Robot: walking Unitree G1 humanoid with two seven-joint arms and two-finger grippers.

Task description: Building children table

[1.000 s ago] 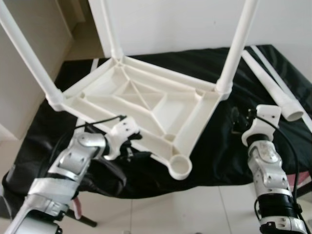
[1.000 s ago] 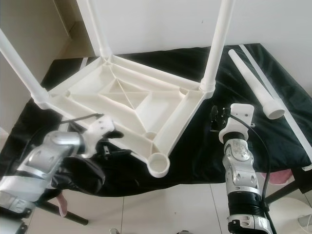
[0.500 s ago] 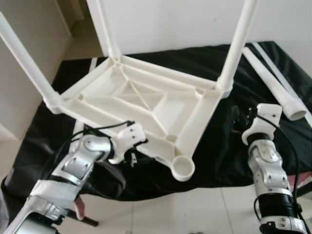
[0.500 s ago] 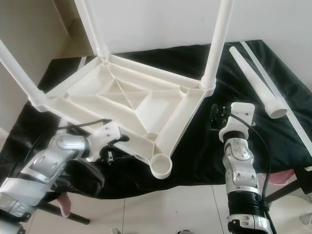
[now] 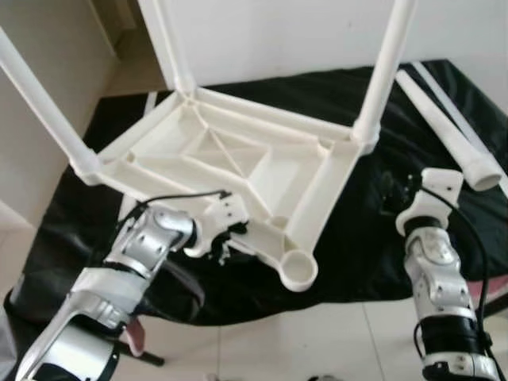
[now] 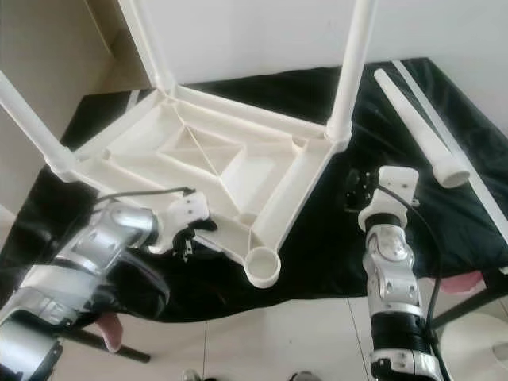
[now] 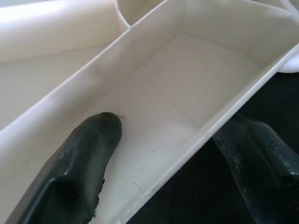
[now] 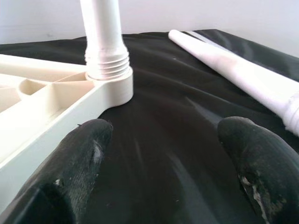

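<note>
White plastic children's table top [image 5: 238,171], upside down on black cloth [image 5: 373,262], with 3 white tubular legs [image 5: 381,75] screwed in and standing up; near-corner round socket [image 5: 298,268] empty. Left gripper [image 7: 163,154] straddling the near rim, 1 black finger [image 7: 79,163] inside the rib channel, the other outside, jaws apart. Right gripper [image 8: 163,158] spread open, holding nothing, above the cloth beside the right leg. Loose 4th white tapered leg [image 6: 417,131] lying on the cloth, far right.

two silver, segmented metal arms with rounded joint housings end in white plastic wrist blocks, the left gripper [image 5: 226,238] and right gripper [image 6: 359,187] each carrying long matte-black fingers [image 7: 79,172] with scuffed, dusty surfaces. thin black cables loop along both forearms, and black ribbed collars ring the right forearm.
</note>
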